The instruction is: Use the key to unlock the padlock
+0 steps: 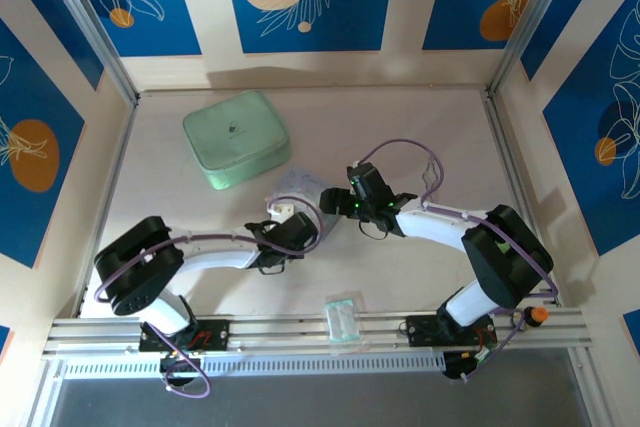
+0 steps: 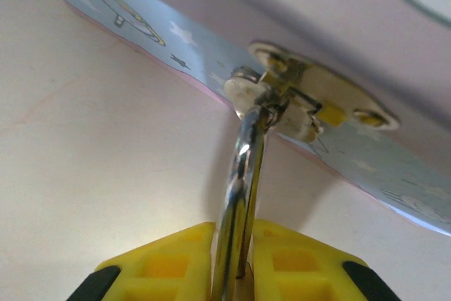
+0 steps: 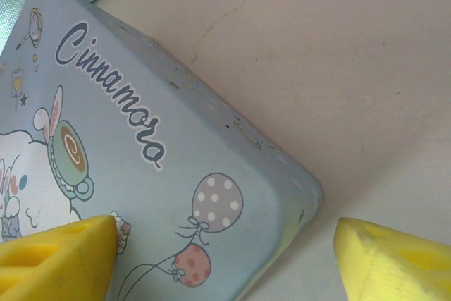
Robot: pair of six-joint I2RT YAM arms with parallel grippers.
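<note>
Left gripper: yellow fingers pressed together on a silver ring, pinching it edge-on. The ring's far end meets a metal hasp on the edge of the pale-blue box. The ring is likely the padlock's shackle. Key: cannot tell it apart within that metal cluster.

Right gripper: pads spread wide and straddling a box corner, one over the lid, the other over the table. A green case lies beyond the box, apart from it.

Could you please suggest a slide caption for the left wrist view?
Left tool pinches a silver ring reaching up to the clasp on the pale-blue box.
</note>
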